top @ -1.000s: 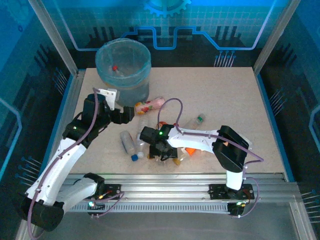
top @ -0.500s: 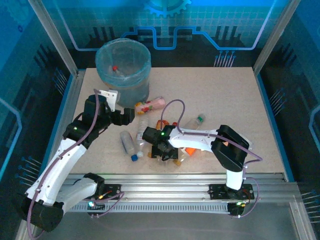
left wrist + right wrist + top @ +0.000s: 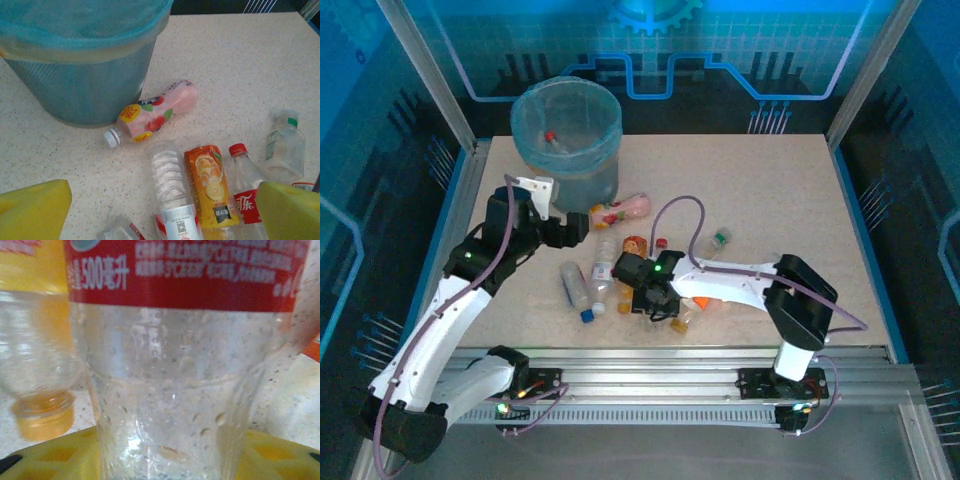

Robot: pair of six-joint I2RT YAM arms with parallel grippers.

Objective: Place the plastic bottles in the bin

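I can't tell if my right gripper is clamped on the red-label bottle; the orange-capped bottle just beside it may snag. My left gripper gapes.

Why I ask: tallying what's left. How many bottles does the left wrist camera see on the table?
6: pink bottle by the bin; ribbed bottle, orange-label bottle, red-capped bottle, green-labelled bottle; a partial one at the bottom edge. Others may be hidden.
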